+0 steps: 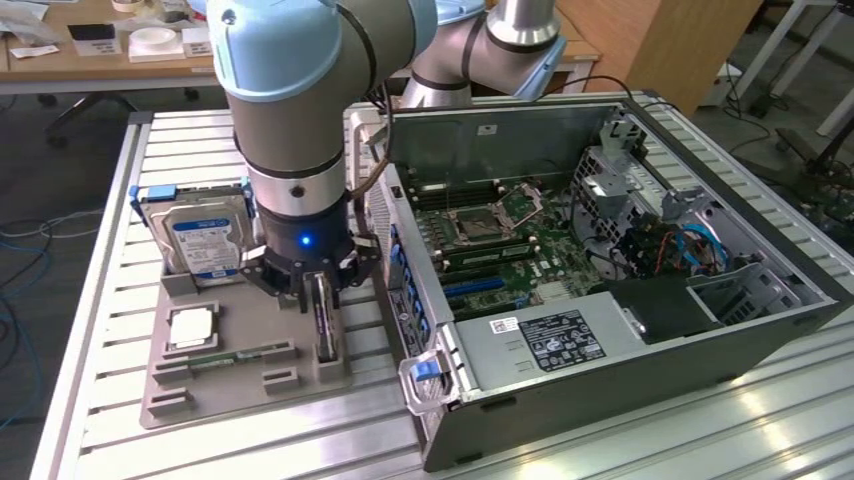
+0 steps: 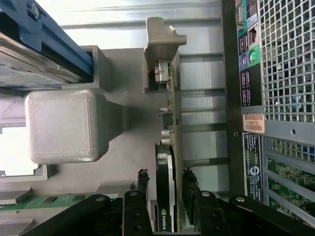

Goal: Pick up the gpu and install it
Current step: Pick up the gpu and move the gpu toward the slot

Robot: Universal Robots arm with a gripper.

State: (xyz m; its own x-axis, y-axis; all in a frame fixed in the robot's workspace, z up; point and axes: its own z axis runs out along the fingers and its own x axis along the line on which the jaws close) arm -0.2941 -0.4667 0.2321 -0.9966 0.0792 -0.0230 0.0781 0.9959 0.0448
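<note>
The gpu stands on its edge in a slot of the grey tray, just beside the open computer case. My end effector is directly above it. In the wrist view the gpu lies between the two fingers of the end effector. I see a thin gap at each side, so it is open around the card and grips nothing. On the tray, toward the exterior view's left, are a hard drive, a square processor and a green memory stick. The tray rests on the bench. In the exterior view the end effector covers the far end of the card.
</note>
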